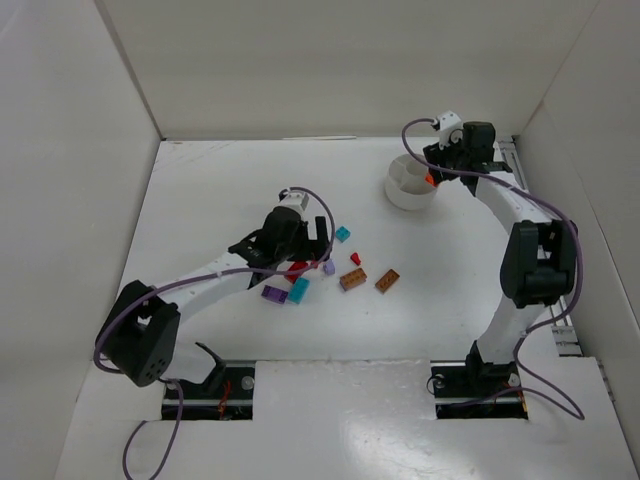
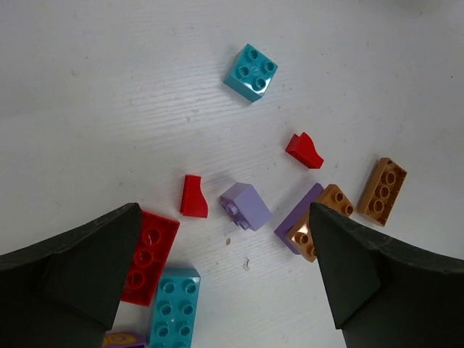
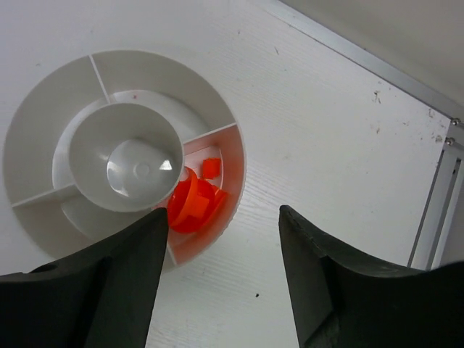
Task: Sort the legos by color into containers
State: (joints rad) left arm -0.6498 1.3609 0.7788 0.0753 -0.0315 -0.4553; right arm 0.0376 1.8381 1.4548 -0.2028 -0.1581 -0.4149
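The legos lie scattered on the white table under my left gripper (image 2: 223, 210), which stands open with nothing in it. Between its fingers I see a lilac brick (image 2: 248, 205) and a red curved piece (image 2: 193, 197). A red brick (image 2: 154, 254) and a teal brick (image 2: 174, 304) lie by the left finger. An orange brick on a purple plate (image 2: 299, 217) lies by the right finger. Farther off are a teal square (image 2: 251, 71), a small red piece (image 2: 304, 151) and a brown brick (image 2: 382, 188). My right gripper (image 3: 225, 225) hangs open and empty over the edge of the white tub of containers (image 3: 43, 123). Orange pieces (image 3: 194, 199) lie in one compartment.
From above, the tub (image 1: 410, 180) stands at the back right and the bricks cluster mid-table near the left gripper (image 1: 308, 252). White walls enclose the table on three sides. A metal rail (image 3: 435, 210) runs along the right edge.
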